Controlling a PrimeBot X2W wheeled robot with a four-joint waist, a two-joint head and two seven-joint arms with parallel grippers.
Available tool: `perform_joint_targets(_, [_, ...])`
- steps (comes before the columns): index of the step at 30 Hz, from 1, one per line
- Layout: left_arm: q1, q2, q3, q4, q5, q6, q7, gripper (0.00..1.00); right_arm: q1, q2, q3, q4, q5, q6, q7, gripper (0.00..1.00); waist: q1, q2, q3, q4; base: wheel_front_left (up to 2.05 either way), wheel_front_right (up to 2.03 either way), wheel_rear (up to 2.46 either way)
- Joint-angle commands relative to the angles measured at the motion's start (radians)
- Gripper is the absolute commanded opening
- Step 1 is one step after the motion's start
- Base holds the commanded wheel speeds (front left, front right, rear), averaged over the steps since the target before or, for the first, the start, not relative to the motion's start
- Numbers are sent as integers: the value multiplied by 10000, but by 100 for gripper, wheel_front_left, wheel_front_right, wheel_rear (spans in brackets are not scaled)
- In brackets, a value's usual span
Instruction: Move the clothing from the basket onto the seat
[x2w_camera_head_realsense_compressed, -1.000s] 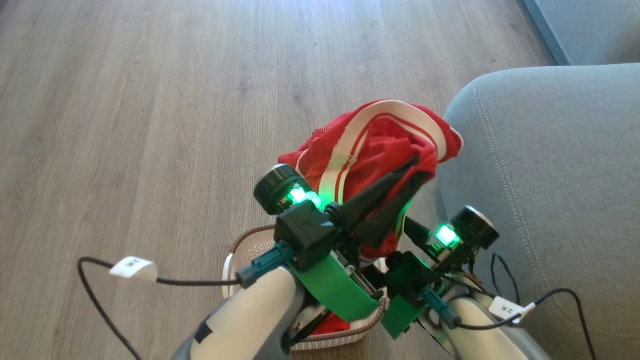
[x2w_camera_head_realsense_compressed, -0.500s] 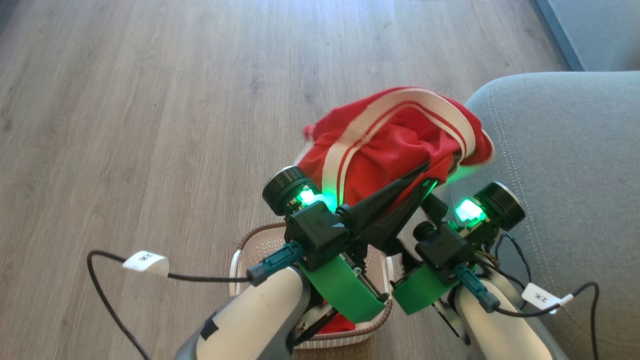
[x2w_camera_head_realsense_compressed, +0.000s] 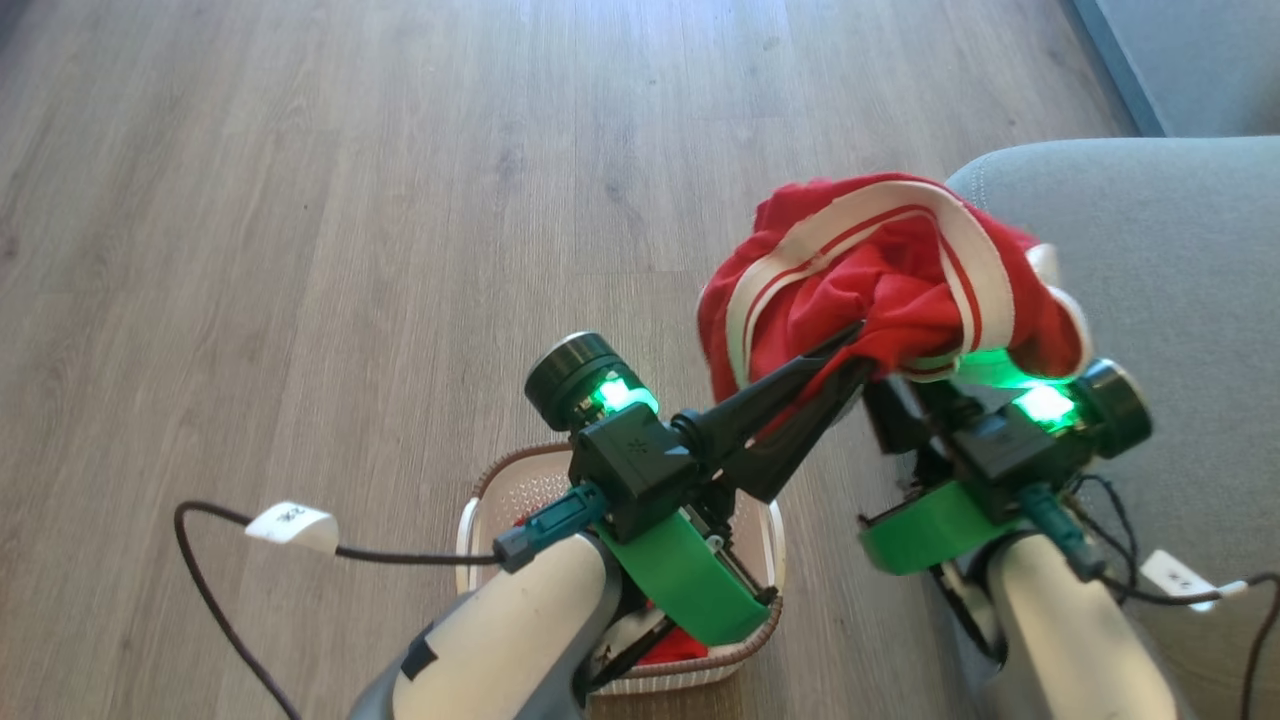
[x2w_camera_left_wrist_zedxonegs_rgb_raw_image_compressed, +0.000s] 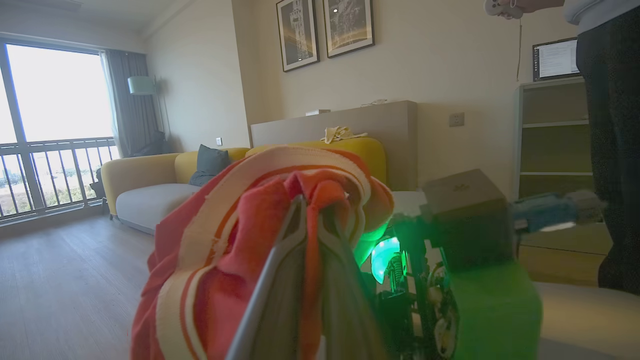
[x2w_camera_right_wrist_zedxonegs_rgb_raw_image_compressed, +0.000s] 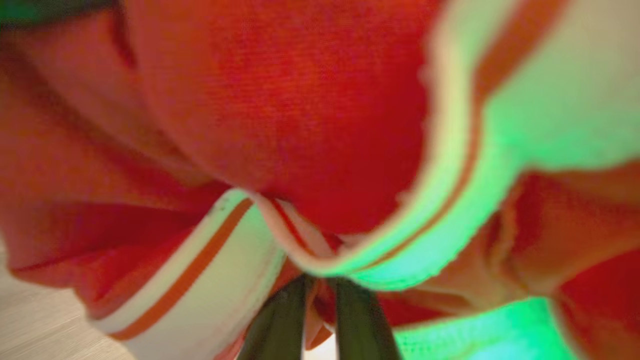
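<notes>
Rightward is where the striped garment (x2w_camera_head_realsense_compressed: 880, 270) has shifted over the last second, and the right gripper (x2w_camera_head_realsense_compressed: 893, 405) has swung out with it and closed its spread fingers.

From the head, the garment hangs in the air above the pale wood-plank floor (x2w_camera_head_realsense_compressed: 300, 250), between the basket (x2w_camera_head_realsense_compressed: 500, 480) and the grey seat (x2w_camera_head_realsense_compressed: 1150, 250), its right edge overlapping the seat's rounded, stitched corner. The left gripper (x2w_camera_head_realsense_compressed: 862, 348) reaches up and to the right, fingers pinched on a red fold at the garment's underside. The right gripper comes in beneath the cloth, its fingertips hidden by it. The basket stands on the floor beside the seat, partly behind the left forearm, with a second red garment (x2w_camera_head_realsense_compressed: 680, 648) lying inside.

From the left wrist, the two fingers are clenched with red cloth between them and the white bands draped over the tips. The right gripper's dark body glows green just to the right. Beyond it are a yellow couch (x2w_camera_left_wrist_zedxonegs_rgb_raw_image_compressed: 150, 175) with a grey cushion, a tall window (x2w_camera_left_wrist_zedxonegs_rgb_raw_image_compressed: 55, 125) with a balcony rail, two framed pictures (x2w_camera_left_wrist_zedxonegs_rgb_raw_image_compressed: 325, 30), a shelf unit (x2w_camera_left_wrist_zedxonegs_rgb_raw_image_compressed: 550, 140) and a standing person (x2w_camera_left_wrist_zedxonegs_rgb_raw_image_compressed: 610, 150).

From the right wrist, the fingers stand close together, gripping red-and-white fabric. A sliver of floor shows at lower left.
</notes>
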Motion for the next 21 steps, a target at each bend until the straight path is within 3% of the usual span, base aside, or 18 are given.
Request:
perform_joint_targets(1, [-460,28,369,-388,-29,-13,-51,0,-213,160,45,-428,96,-4,-49,0,0,0,23,-11,0,0,0])
perform_joint_targets(9, [-406,28,540,-476,-22,-13,-51,0,-227,161,-1080,-743,543,-4,-49,0,0,0,114,9,0,0,0])
perform_joint_targets(16, [-264,28,836,-464,-12,-13,-51,0,-293,161,-1322,-933,862,-4,-49,0,0,0,152,71,0,0,0])
perform_joint_targets(17, [-238,28,878,-408,16,-13,-51,11,-311,161,-1320,-1082,865,-4,-49,0,0,0,167,78,0,0,0])
perform_joint_targets(19, [-207,28,914,-356,35,-13,-51,43,-321,162,-1352,-1265,874,-4,-49,0,0,0,184,78,0,0,0])
perform_joint_targets(20, [-191,28,926,-326,43,-13,-51,50,-330,162,-1362,-1361,857,-4,-49,0,0,0,192,77,0,0,0])
perform_joint_targets(21, [-174,28,938,-290,55,-13,-51,74,-339,162,-1367,-1455,841,-4,-49,0,0,0,200,72,0,0,0])
